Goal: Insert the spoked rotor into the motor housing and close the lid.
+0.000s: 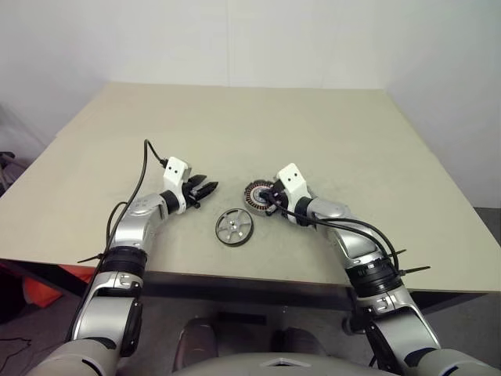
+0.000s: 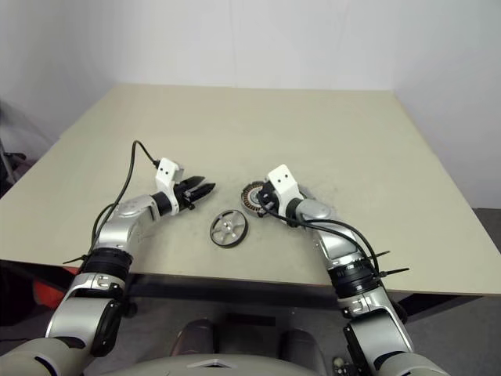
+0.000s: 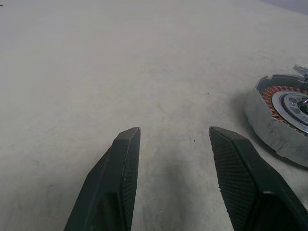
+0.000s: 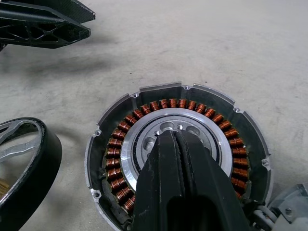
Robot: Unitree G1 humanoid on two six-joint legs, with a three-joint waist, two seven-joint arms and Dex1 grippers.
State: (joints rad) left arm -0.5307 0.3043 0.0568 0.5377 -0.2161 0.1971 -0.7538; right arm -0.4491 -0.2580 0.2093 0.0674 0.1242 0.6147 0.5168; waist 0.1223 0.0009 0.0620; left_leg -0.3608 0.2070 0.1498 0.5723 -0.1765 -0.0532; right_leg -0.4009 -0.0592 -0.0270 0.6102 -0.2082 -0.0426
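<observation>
Round silver-rimmed motor housing with copper windings point(image 4: 178, 154) at table point(image 1: 313, 125) centre, uncovered. Dark-grey spoked metal rotor point(image 1: 234, 228) lies flat at housing's 7 o'clock, not inserted. Right gripper point(image 4: 177, 139) clenched, empty, over housing hub. Left gripper point(image 3: 175, 139) released, empty, at housing's 9 o'clock. Insertion, lid closing left.

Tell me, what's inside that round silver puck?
Inside the round silver motor housing: a ring of copper-brown windings around a pale metal hub. The right gripper's shut black fingers cover the hub's near part.
</observation>
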